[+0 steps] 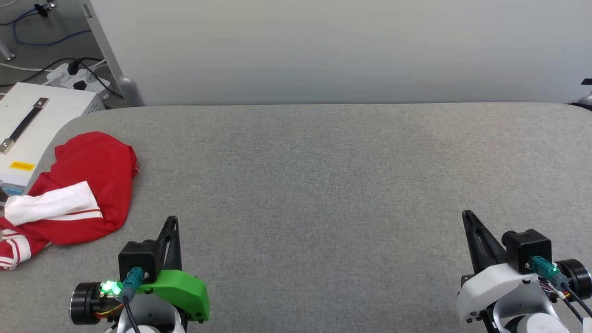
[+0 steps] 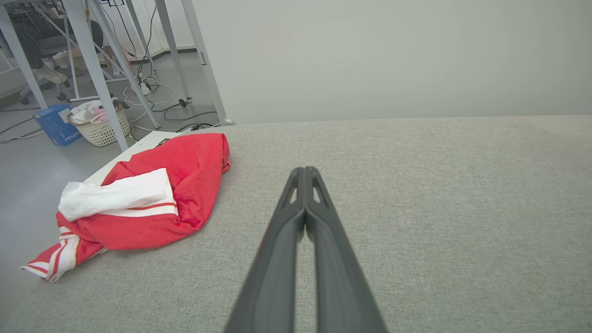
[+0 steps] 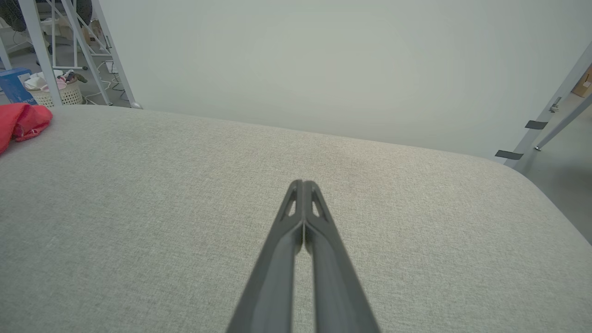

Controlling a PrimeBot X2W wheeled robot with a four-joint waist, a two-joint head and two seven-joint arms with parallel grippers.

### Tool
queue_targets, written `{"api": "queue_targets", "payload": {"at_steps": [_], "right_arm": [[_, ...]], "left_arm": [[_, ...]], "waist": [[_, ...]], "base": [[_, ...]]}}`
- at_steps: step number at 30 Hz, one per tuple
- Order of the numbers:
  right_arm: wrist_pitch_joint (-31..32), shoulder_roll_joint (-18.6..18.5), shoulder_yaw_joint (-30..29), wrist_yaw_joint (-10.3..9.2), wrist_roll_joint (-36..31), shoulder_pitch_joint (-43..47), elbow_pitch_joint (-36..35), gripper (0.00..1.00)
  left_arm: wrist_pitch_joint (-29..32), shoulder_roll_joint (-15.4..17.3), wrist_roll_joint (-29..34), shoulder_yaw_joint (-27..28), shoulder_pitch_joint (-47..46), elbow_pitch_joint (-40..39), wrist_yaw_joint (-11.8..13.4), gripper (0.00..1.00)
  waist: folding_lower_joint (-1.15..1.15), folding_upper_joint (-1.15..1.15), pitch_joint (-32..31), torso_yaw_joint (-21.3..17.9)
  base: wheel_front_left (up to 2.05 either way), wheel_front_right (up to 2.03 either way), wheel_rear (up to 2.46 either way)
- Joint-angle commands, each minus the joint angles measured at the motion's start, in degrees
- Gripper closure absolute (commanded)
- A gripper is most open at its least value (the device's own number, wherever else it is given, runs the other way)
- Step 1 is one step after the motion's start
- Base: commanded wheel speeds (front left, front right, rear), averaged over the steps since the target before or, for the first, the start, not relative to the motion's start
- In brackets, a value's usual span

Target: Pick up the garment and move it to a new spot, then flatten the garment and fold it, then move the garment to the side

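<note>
The shirt (image 1: pixel 88 185) lies in a crumpled red heap at the far left edge of the grey cloth-covered table (image 1: pixel 323 185). A white sleeve with a red stripe is folded across its top, and a striped hem spills over the table's left rim. In the left wrist view the shirt (image 2: pixel 185 185) sits to the left of the fingers, apart from them. In the right wrist view, a red corner of it (image 3: pixel 21 122) shows at the far left.

The left gripper (image 1: pixel 172 221) hovers near the shirt's right side without touching it, its two dark fingers pressed together and holding nothing (image 2: pixel 305 172). The right gripper (image 1: pixel 467 215) is well apart over bare cloth, also closed and empty (image 3: pixel 303 184).

A white box (image 1: pixel 41 120) with a black handle stands just beyond the shirt, off the table's left corner, with a power strip (image 1: pixel 78 78) on the floor behind it. A pale wall (image 1: pixel 323 46) runs behind the table
</note>
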Motion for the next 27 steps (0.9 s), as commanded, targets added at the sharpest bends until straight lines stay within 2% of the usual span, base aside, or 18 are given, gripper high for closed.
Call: {"api": "queue_targets", "payload": {"at_steps": [1,27], "right_arm": [[0.1,0.0,0.1,-0.04,-0.6,-0.9,0.1,1.00],[0.1,0.0,0.1,-0.04,-0.6,-0.9,0.1,1.00]], "left_arm": [[0.0,-0.2,0.5,0.0,-1.0,-0.1,0.2,1.00],[0.0,-0.2,0.5,0.0,-1.0,-0.1,0.2,1.00]], "waist": [[0.00,0.00,0.0,0.0],[0.00,0.00,0.0,0.0]], "base": [[0.00,0.00,0.00],[0.00,0.00,0.00]]}}
